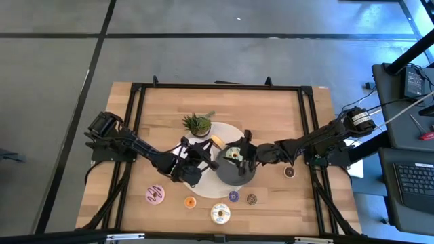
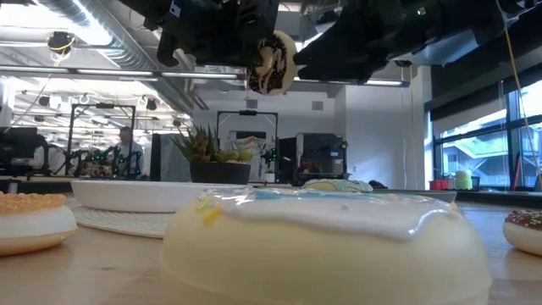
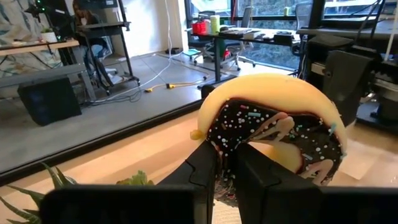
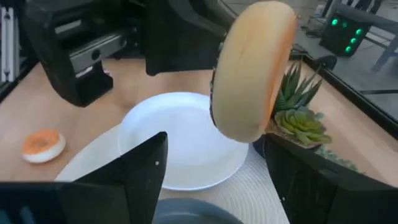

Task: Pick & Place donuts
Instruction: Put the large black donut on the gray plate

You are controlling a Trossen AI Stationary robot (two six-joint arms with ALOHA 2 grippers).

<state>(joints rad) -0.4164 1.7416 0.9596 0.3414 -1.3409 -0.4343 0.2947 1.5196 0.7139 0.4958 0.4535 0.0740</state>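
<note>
Donuts lay scattered along the near edge of the tabletop (image 1: 271, 108): a white-iced donut (image 1: 220, 214) at about six o'clock, glossy and smooth, with a pink one (image 1: 155, 195) toward eight o'clock, a small orange one (image 1: 190, 202) between them, and little purple (image 1: 233, 196) and brown (image 1: 251, 198) rings just right of centre; another dark-iced ring (image 1: 289, 172) sat toward four o'clock. Farther in, at the centre, the dark grey plate (image 1: 237, 173) stood with a pale green donut (image 1: 234, 154) on it, overlapping the white plate (image 1: 224, 135) behind it. Above these the left gripper (image 3: 227, 171) held its jaws nearly closed on the chocolate-sprinkled donut (image 3: 273, 124), pinching the ring on edge, its tan, matte underside turned toward the right arm. The right gripper (image 4: 214, 165) hovered close by over the grey plate, jaws spread wide and holding nothing. To place this donut well, I judged the left arm should lower it squarely over a bare patch of plate, tilt it flat, and release only near the surface, since a ring dropped on edge would likely roll. Farthest, at twelve o'clock, stood the spiky potted plant (image 1: 197, 124).
</note>
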